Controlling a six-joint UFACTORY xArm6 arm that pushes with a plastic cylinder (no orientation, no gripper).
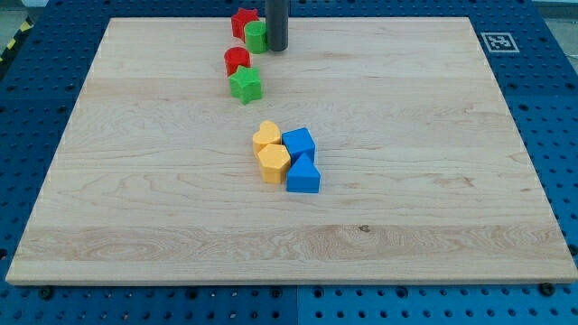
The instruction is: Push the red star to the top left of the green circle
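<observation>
My tip (276, 49) sits at the desk's (433, 181) top edge, touching the right side of the green circle (256, 37). The red star (243, 21) is pressed against that circle's upper left, so it looks about placed. No gripper here, just a bare rod holding nothing. The other blocks lie lower down, clear of the action.

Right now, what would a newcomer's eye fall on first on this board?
Probably the dark rod at the view's top, my tip right of the green circle, with the red star at that circle's upper left. Next, the yellow and blue blocks huddled near the wooden board's middle.
</observation>
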